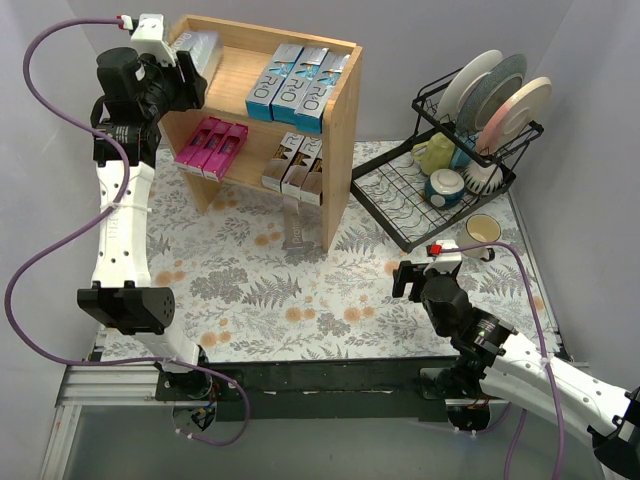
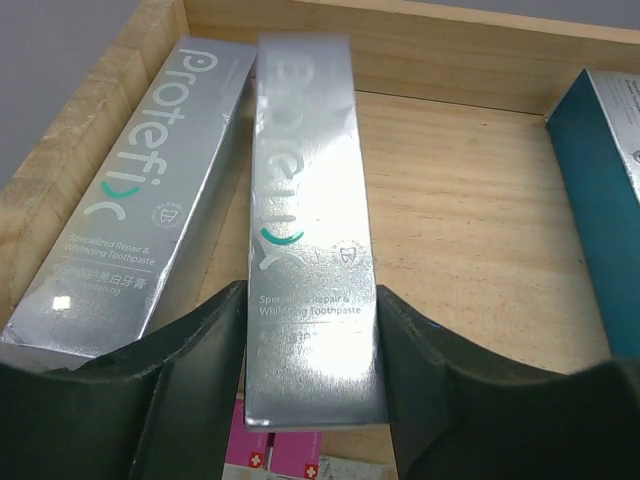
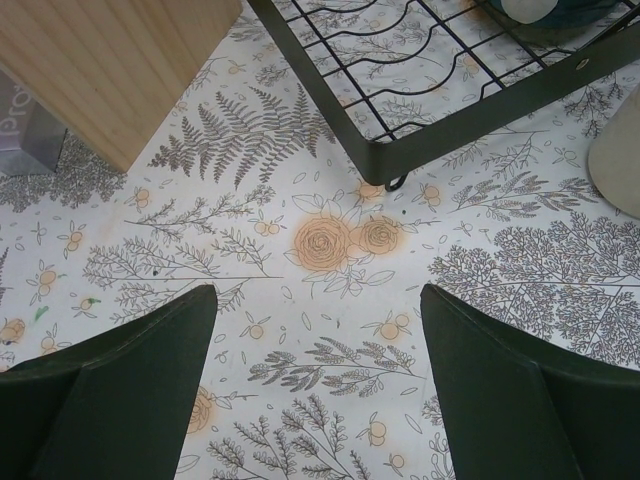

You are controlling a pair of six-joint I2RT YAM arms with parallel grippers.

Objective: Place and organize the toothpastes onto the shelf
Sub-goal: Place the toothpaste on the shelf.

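1. Left gripper (image 1: pixel 193 78) (image 2: pixel 310 297): raised to the left end of the shelf's top level. Its fingers (image 2: pixel 190 370) lie against both long sides of a silver toothpaste box (image 2: pixel 310 230), with no gap visible on either side.
2. The silver toothpaste box lies flat on the top level, lengthwise front to back, with its near end over the front edge.
3. A second silver box (image 2: pixel 130 200) lies just beside it on the left, along the raised side rim.
4. Shelf (image 1: pixel 345 120) (image 2: pixel 470 200): stands at the far middle of the table (image 1: pixel 300 310).
   - Top level, right: three blue boxes (image 1: pixel 298 88) side by side.
   - Lower level, left: pink boxes (image 1: pixel 212 146).
   - Lower level, right: silver and black-gold boxes (image 1: pixel 297 165).
5. One loose grey box (image 1: pixel 295 228) lies on the table just in front of the shelf.
6. Right gripper (image 1: pixel 408 277) (image 3: pixel 320 330): low over the patterned table cover, near the dish rack (image 1: pixel 400 215). Its fingers are wide apart with nothing between them.
7. The dish rack holds plates and cups. A mug (image 1: pixel 483 232) stands on the table beside it.
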